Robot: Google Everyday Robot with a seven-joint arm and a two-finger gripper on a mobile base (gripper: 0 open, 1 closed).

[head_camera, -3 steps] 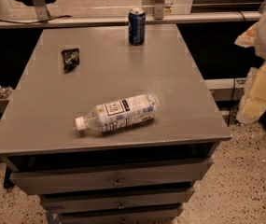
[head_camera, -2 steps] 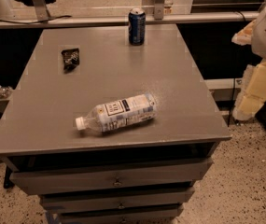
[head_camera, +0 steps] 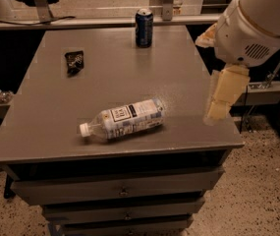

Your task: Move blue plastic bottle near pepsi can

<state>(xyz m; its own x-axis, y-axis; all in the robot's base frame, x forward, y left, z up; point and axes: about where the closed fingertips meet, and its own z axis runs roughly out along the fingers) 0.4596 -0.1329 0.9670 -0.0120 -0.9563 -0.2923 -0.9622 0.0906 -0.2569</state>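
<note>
The blue plastic bottle (head_camera: 125, 120) lies on its side in the front part of the table (head_camera: 193, 63), not far from the front edge. Its white cap points to the left and a little toward the front, and its bottom points to the right. It lies like this because nothing holds it, so the round body rests with its whole length on the flat top. In my judgement it could roll a little if it is pushed from the side. The pepsi can (head_camera: 144, 28) stands upright at the far edge of the table, to the right of the middle of that edge and well apart from the bottle, so the task is not yet done. A small black wrapper (head_camera: 74, 62) lies on the left side, between the two in depth but away from both, and I think it is not in the way. Under the table top there are drawers (head_camera: 120, 191). The gripper (head_camera: 217, 109) hangs down from the big white arm (head_camera: 257, 18) at the right edge of the table, to the right of the bottle's bottom and clearly apart from it. It touches nothing and carries nothing that I can see. The gripper is open. Judging by its place, the step in hand is the approach. The gripper would need to go left over the bottle and come down across the body.
</note>
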